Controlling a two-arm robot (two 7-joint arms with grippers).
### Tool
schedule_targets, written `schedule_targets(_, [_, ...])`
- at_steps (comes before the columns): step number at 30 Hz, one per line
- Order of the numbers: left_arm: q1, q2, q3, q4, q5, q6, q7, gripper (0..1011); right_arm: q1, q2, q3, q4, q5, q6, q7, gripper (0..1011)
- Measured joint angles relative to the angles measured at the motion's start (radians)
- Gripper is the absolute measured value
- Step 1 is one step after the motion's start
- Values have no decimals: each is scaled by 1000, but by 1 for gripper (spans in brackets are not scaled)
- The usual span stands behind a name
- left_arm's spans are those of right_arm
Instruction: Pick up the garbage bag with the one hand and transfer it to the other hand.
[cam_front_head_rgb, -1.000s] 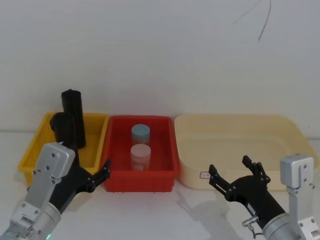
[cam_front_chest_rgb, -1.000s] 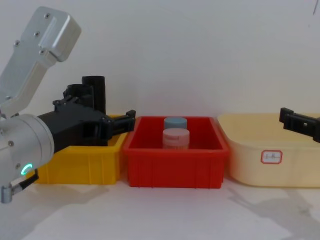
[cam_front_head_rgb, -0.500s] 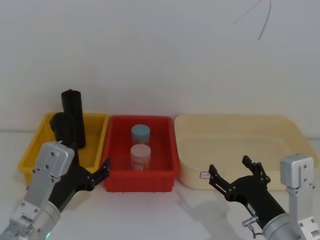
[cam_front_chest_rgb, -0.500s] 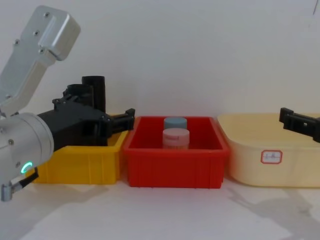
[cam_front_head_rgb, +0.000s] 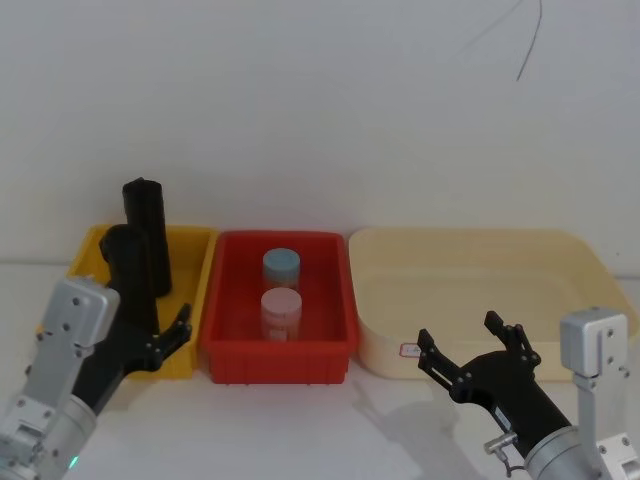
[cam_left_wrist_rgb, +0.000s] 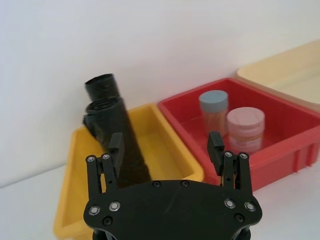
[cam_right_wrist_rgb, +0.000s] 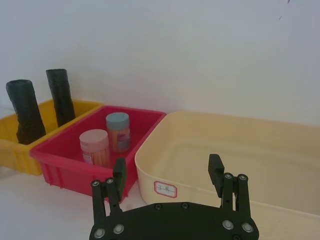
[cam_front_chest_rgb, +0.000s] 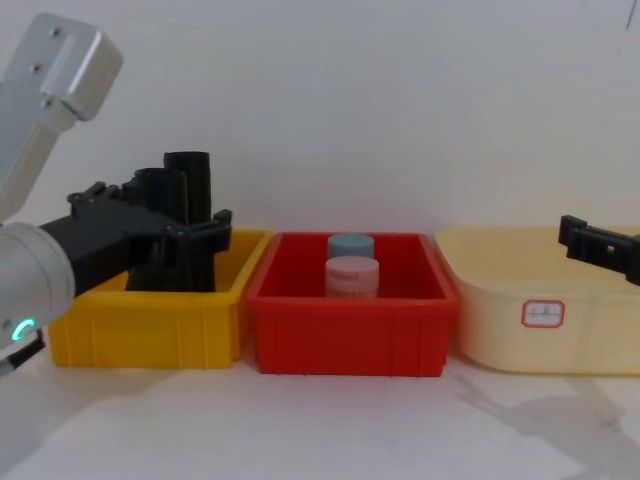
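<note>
Plain white wall (cam_front_head_rgb: 300, 100) — 1 thin dark line (cam_front_head_rgb: 531, 52) — above white tabletop (cam_front_head_rgb: 330, 435).

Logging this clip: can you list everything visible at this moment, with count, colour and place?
garbage bag: 1, matte black thick roll, upright at the front of the yellow bin
slimmer tube: 1, black, upright behind it in the same bin
yellow bin: 1, yellow, leftmost on the table
red bin: 1, red, middle
jars: 2, blue-lidded behind pink-lidded, in the red bin
cream bin: 1, cream, rightmost
label: 1, white, on the cream bin's front wall
table: 1, white
left gripper: 1, black, open, at the yellow bin's front, holding nothing
right gripper: 1, black, open, before the cream bin
</note>
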Motion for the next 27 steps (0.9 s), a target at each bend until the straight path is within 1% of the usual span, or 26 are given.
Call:
schedule_targets(4, [4, 1, -22, 13, -1, -7, 10, 1001, 0, 0, 0, 0, 0, 0, 0, 1001])
schedule_targets(13, [2, -5, -47, 39, -17, -14, 7, 1001, 0, 0, 0, 0, 0, 0, 0, 1001])
schedule_targets(23, [-29, -25, -63, 91, -65, -21, -53, 1002, 0, 0, 0, 0, 0, 0, 0, 1001])
schedule_targets(27, [-42, -33, -67, 110, -76, -23, -68, 1002, 0, 0, 0, 0, 0, 0, 0, 1001])
